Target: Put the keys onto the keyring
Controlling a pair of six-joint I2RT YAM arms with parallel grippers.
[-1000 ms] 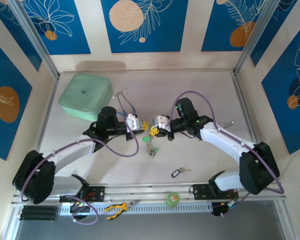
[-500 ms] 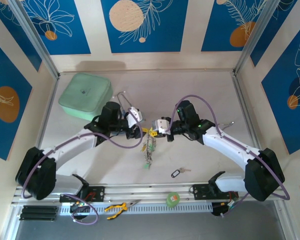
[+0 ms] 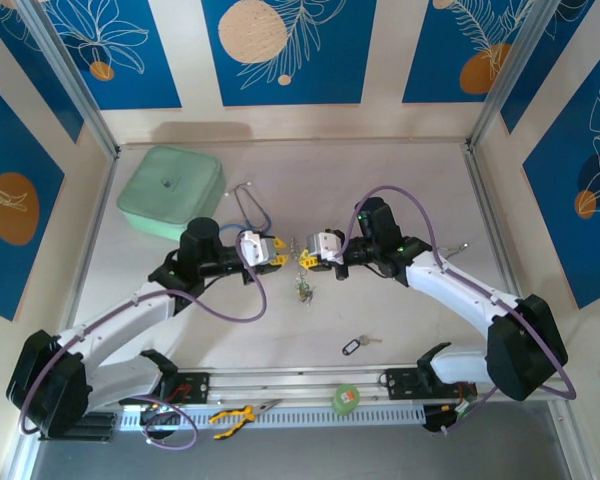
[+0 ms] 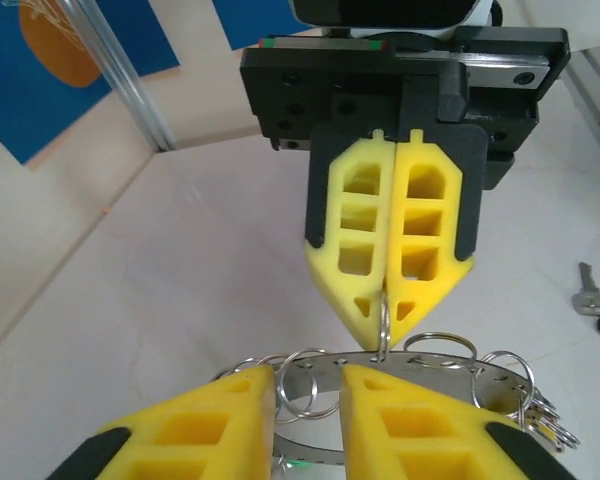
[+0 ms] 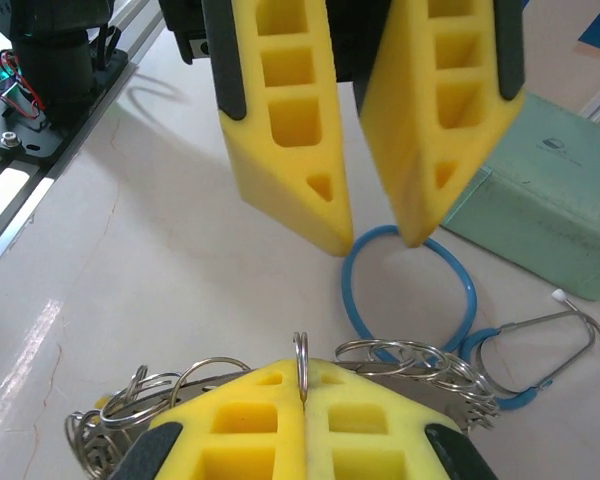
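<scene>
The keyring (image 4: 435, 366), a flat silver ring strung with small split rings, hangs level from my right gripper (image 5: 302, 372), which is shut on one upright split ring. Several keys (image 4: 548, 422) dangle at the ring's far end, and in the top view the bunch (image 3: 302, 288) hangs below the two grippers. My left gripper (image 4: 308, 378) faces the right one, open, its fingers (image 5: 285, 130) just short of the ring and touching nothing. A loose key with a black tag (image 3: 357, 345) lies on the table near the front.
A blue stethoscope (image 3: 252, 205) lies behind the grippers, beside a pale green box (image 3: 172, 190) at the back left. Yellow-handled pliers (image 3: 235, 415) and a green tape roll (image 3: 346, 398) rest on the front rail.
My left gripper has let go of the keyring, opened and drawn back a little to the left. The right gripper still holds the ring, which has swung up closer under it.
</scene>
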